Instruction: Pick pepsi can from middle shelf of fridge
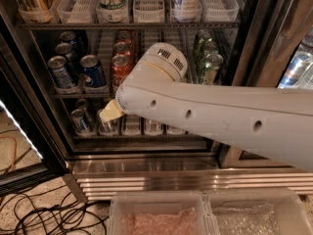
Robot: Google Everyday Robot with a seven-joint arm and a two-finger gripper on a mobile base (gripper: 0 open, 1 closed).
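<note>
I am looking into the fridge (pixel 254 38), with the white arm crossing from the right edge toward the centre. The hand (pixel 111 112), a cream tip at centre left, sits in front of the lower rack; I cannot tell whether it is released or clenched. The pepsi can (pixel 93 72) stands above and left of the hand, apart from it, at the front edge of the middle shelf (pixel 73 95). It is upright, long axis vertical, silver lid up. A paler blue can (pixel 61 72) stands just left of it and a red can (pixel 120 68) just right. Dark open room shows above its lid.
</note>
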